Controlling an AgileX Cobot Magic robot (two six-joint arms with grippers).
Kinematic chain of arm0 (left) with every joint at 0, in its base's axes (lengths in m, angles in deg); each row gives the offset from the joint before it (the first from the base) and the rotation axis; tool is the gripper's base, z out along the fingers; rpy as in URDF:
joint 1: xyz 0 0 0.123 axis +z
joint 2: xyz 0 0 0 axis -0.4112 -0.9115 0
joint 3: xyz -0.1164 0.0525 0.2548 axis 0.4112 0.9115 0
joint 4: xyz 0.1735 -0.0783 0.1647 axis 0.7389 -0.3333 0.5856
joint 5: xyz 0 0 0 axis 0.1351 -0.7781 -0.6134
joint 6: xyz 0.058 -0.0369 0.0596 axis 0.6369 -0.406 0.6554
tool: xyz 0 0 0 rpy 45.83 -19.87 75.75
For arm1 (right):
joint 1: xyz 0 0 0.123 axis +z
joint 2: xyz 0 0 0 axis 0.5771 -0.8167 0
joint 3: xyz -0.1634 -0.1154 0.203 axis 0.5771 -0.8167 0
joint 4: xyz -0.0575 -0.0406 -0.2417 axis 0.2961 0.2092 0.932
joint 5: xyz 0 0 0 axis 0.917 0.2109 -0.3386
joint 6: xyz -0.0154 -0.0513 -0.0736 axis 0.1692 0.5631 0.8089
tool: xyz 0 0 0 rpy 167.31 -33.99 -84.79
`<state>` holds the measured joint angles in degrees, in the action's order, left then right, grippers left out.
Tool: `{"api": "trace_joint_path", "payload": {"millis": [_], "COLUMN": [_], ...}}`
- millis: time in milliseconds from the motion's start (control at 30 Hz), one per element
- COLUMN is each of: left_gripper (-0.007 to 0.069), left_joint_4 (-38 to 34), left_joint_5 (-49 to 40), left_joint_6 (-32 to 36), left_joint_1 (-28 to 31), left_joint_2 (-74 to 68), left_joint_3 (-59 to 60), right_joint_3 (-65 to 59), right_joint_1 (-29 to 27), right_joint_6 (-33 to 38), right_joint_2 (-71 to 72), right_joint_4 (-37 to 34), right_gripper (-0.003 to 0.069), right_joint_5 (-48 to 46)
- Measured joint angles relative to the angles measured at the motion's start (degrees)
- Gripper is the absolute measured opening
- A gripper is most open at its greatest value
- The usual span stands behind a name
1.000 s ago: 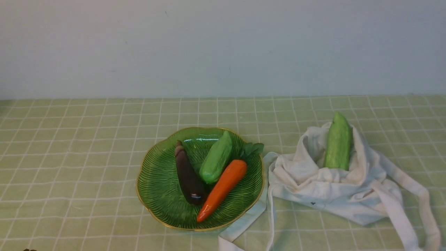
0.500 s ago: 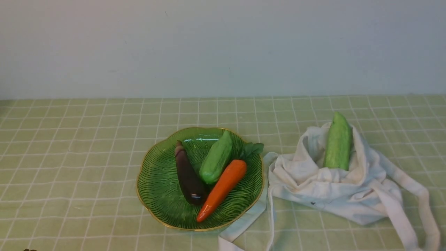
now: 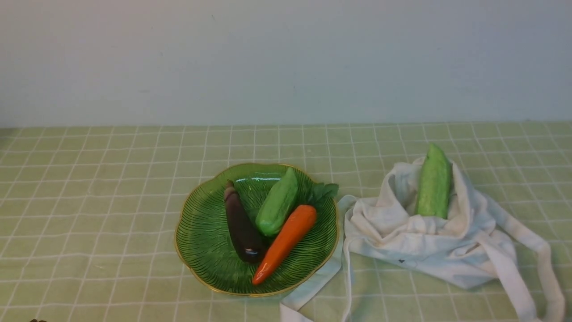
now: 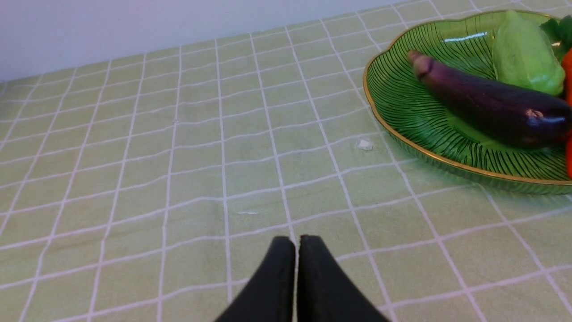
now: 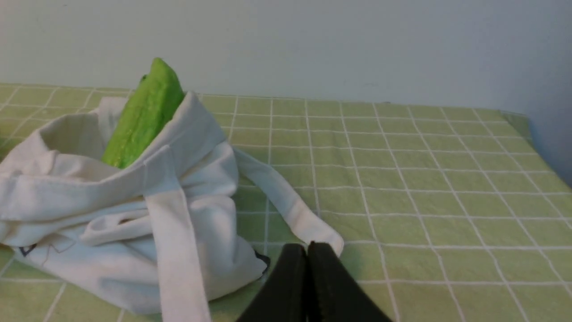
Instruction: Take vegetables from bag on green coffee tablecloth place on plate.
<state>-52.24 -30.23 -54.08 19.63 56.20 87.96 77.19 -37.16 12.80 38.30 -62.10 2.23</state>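
Note:
A pale green bumpy vegetable [image 3: 433,181] stands leaning in the open mouth of the white bag [image 3: 438,243] at the right; the right wrist view shows that vegetable [image 5: 143,114] and bag [image 5: 111,214] too. The green plate [image 3: 205,241] holds another pale green vegetable [image 3: 278,202], a purple eggplant [image 3: 241,223] and an orange carrot [image 3: 286,241]. My left gripper [image 4: 296,241] is shut and empty, low over the tablecloth [image 4: 178,156], apart from the plate [image 4: 402,112]. My right gripper [image 5: 307,247] is shut and empty beside the bag's strap [image 5: 290,210]. Neither gripper shows in the front view.
A pale wall [image 3: 286,58] closes the far edge of the tablecloth [image 3: 89,201]. The bag's long straps [image 3: 536,268] trail toward the near right, and one strap [image 3: 313,286] lies next to the plate's rim. A small white scrap [image 4: 365,144] lies near the plate.

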Motion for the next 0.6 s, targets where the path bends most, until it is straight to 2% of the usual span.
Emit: {"api": "trace_joint_path", "payload": {"millis": [600], "left_gripper": [-0.0005], "left_joint_4": [0.0], "left_joint_5": [0.0], "left_joint_6": [0.0], "left_joint_1": [0.0], "left_joint_2": [0.0], "left_joint_3": [0.0], "right_joint_3": [0.0], "right_joint_1": [1.04], "right_joint_6": [0.0], "right_joint_2": [0.0], "right_joint_4": [0.0], "right_gripper": [-0.0012], "right_joint_5": [0.0]}}
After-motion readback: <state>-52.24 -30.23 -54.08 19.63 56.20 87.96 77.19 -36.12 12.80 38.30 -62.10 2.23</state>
